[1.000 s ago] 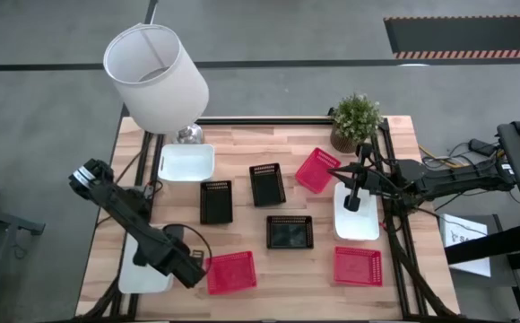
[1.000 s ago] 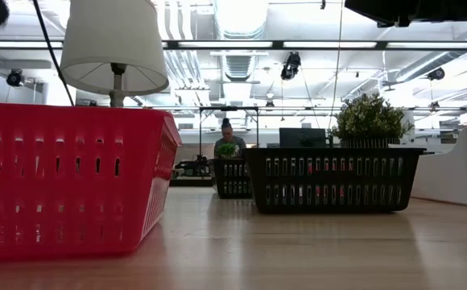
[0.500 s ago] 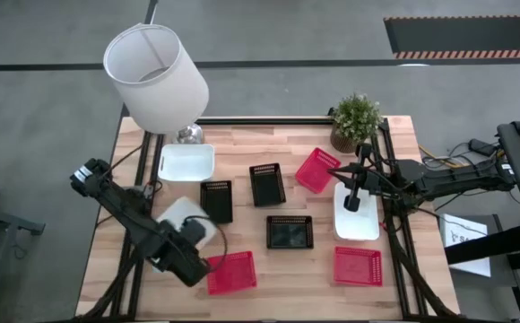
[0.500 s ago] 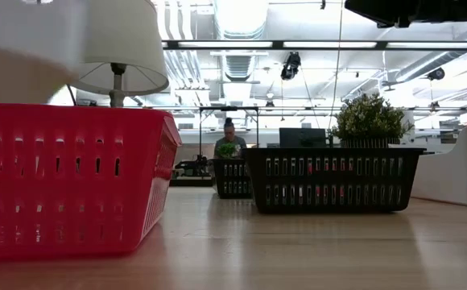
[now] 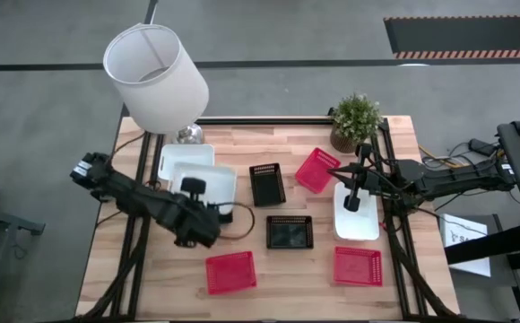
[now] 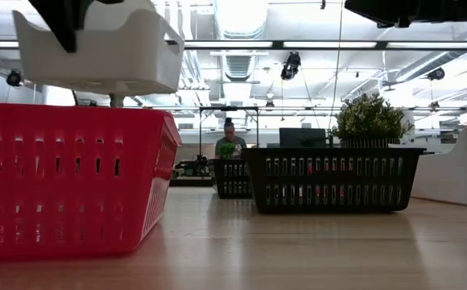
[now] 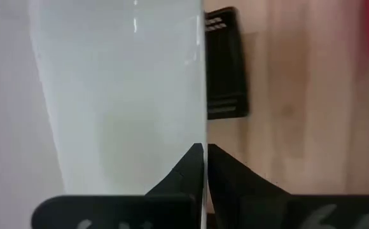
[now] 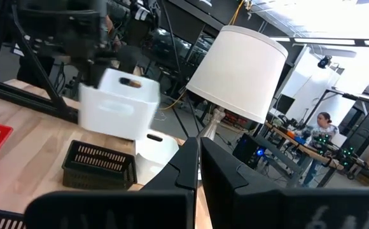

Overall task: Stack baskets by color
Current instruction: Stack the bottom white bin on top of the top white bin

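Observation:
My left gripper (image 5: pixel 194 213) is shut on a white basket (image 5: pixel 204 184) and carries it in the air at the table's left-centre, above a black basket (image 7: pixel 226 63). In the low view the white basket (image 6: pixel 97 50) hangs higher than the near red basket (image 6: pixel 64 181). A second white basket (image 5: pixel 185 152) rests on its base at the far left, and a third (image 5: pixel 357 220) lies at the right. My right gripper (image 5: pixel 351 201) hovers shut above that third one. Two more black baskets (image 5: pixel 267 184) (image 5: pixel 290 231) and red baskets (image 5: pixel 316 170) (image 5: pixel 230 272) (image 5: pixel 358 266) sit on the table. My left gripper pinches the top edge of the white basket's long wall (image 7: pixel 203 121) on its near side, one finger inside the basket and one outside. The fingers come from above, slanting down. The basket is lifted clear of the table, about level, with its opening up.
A lamp with a white shade (image 5: pixel 157 67) stands at the far left corner and a potted plant (image 5: pixel 356 121) at the far right. Bare wood (image 5: pixel 143 269) lies at the near left. A person (image 6: pixel 229 143) sits far behind the table.
My left gripper has risen from the near left corner with the white basket and carried it toward the far edge and the table's middle. The wrist has rolled about a quarter turn, so the basket now lies crosswise, lifted clear above the left black basket.

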### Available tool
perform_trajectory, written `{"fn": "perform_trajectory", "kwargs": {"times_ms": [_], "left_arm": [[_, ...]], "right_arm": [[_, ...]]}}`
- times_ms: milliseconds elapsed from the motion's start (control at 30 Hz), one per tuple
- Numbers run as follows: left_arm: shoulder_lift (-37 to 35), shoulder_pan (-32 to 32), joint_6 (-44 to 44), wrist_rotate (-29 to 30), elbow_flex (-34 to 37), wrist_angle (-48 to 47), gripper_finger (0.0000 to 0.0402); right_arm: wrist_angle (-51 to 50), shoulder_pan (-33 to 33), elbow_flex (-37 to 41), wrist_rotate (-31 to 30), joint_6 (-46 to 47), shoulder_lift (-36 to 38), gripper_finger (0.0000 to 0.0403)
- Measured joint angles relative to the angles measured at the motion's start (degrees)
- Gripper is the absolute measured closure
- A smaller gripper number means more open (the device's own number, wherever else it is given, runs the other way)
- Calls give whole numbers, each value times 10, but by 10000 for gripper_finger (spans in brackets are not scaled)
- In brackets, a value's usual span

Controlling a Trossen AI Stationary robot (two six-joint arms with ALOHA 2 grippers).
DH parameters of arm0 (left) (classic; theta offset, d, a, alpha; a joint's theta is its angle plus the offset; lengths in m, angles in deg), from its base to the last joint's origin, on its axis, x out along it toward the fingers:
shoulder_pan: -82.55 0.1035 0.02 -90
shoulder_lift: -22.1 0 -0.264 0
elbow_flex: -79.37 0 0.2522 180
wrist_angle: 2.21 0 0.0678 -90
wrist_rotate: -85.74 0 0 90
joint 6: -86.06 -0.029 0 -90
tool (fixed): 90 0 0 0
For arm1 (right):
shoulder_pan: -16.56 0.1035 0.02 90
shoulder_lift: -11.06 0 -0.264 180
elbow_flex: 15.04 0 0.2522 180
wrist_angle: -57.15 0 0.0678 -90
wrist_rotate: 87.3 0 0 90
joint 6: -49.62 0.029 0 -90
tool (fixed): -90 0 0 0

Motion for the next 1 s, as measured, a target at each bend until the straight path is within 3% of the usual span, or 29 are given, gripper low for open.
{"fn": "perform_trajectory", "kwargs": {"times_ms": [267, 433, 733, 1000], "left_arm": [[-143, 72, -47, 12, 91, 25, 401], [-208, 110, -132, 13, 158, 74, 401], [-260, 198, -193, 11, 235, 85, 401], [-275, 257, -251, 8, 262, 115, 401]], "right_arm": [[0, 0, 0, 0, 3, 0, 394], [1, 0, 0, 0, 3, 0, 394], [1, 0, 0, 0, 3, 0, 394], [1, 0, 0, 0, 3, 0, 394]]}}
